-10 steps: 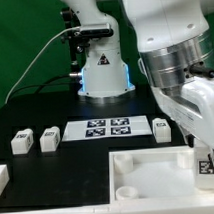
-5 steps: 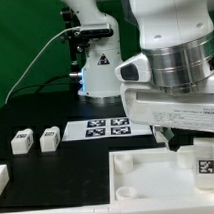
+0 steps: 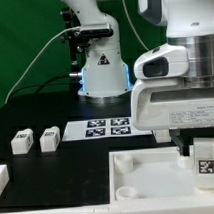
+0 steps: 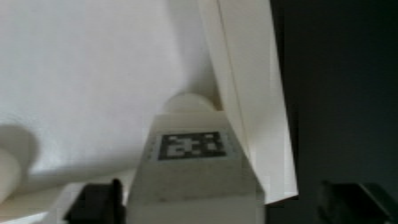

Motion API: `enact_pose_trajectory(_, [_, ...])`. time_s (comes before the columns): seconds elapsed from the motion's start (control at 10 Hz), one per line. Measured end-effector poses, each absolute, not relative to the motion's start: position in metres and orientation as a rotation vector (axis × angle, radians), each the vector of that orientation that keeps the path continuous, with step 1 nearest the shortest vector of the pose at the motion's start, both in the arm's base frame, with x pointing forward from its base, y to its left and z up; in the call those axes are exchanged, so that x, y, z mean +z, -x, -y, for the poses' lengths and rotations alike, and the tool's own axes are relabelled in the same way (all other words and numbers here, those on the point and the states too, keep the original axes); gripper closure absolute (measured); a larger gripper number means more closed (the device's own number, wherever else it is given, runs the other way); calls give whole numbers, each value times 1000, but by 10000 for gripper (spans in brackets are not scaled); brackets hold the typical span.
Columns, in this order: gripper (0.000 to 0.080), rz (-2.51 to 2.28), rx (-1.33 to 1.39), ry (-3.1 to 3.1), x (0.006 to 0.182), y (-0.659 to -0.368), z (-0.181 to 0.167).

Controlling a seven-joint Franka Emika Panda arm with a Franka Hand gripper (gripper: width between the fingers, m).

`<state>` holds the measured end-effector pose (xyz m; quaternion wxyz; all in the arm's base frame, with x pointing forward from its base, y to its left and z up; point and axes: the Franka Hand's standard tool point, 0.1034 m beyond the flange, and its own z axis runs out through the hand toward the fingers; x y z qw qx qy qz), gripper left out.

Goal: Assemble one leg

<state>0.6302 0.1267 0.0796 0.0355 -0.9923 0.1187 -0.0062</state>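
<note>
While the leg stands upright at the edge of the white tray piece, exterior view's right, presumably for seating there, the fingers flank it; it is not clamped yet.

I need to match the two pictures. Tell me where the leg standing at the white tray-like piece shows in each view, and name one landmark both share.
Exterior view: the leg stands low at the exterior view's right edge, over the white tray-like piece.
Wrist view: the leg fills the middle of the picture, in front of the tray-like piece's rim.
Shared landmark: the tray-like piece's rim by the leg.
</note>
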Motion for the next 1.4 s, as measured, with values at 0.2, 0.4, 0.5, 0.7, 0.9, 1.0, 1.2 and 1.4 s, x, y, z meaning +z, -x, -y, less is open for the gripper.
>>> enact_pose_trajectory(0.2, [495, -365, -19, 3051, 79, -630, -126])
enact_pose_trajectory(0.4, [496, -370, -17, 3052, 78, -630, -123])
enact_pose_trajectory(0.5, [497, -372, -16, 3053, 78, -630, -122])
enact_pose_trajectory(0.7, [497, -473, 21, 3041, 77, -634, -113])
enact_pose_trajectory(0.9, [506, -711, 6, 2986, 76, -635, -116])
enact_pose_trajectory(1.0, [506, -799, -15, 2958, 76, -634, -116])
enact_pose_trajectory(1.2, [506, -931, -37, 2871, 76, -635, -112])
enact_pose_trajectory(1.4, [506, -934, -27, 2838, 77, -630, -111])
